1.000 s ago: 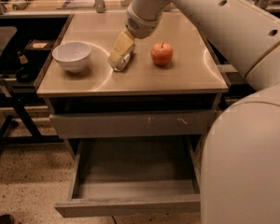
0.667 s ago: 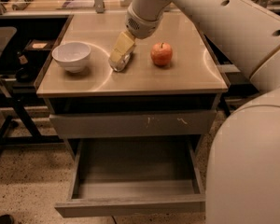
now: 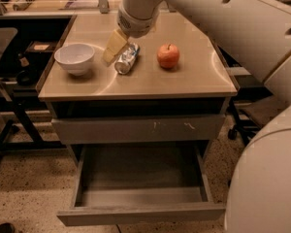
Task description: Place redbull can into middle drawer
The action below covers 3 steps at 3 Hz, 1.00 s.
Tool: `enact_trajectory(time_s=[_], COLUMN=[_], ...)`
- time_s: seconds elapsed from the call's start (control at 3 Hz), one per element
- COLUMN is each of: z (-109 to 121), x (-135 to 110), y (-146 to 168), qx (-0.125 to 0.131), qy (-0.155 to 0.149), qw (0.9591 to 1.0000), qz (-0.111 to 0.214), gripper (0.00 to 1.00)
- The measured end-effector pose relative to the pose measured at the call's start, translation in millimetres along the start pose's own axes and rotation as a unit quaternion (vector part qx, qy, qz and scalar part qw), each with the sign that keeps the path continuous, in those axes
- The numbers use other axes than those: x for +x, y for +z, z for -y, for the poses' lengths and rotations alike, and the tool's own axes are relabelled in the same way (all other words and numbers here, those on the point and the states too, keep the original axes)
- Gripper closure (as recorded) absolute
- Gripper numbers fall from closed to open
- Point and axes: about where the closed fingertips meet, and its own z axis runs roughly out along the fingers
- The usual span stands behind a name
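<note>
End effector [image 3: 115, 50] just beside slim, silvery, cylindrical redbull can [image 3: 127, 58].

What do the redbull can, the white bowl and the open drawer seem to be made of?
Redbull can: metal, probably aluminium, judging by its silvery sheen with bright glints. It lies on its side at the gripper on the tabletop.
White bowl: glazed ceramic or plastic. It is smooth and glossy, and the look leaves the choice open.
Middle drawer: wood or wood-look laminate, with a flat matte grey finish and faint streaky grain.
</note>
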Motion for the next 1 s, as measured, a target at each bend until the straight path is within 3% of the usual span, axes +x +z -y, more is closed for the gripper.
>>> enact_trajectory(time_s=[0.67,1.0], z=[3,0], x=[-6,-20], y=[-2,19], qx=[0.006,-0.016], qy=[0.018,0.029], qw=[0.9998,0.9994], qz=[-0.011,-0.005], gripper=[0.00,0.00])
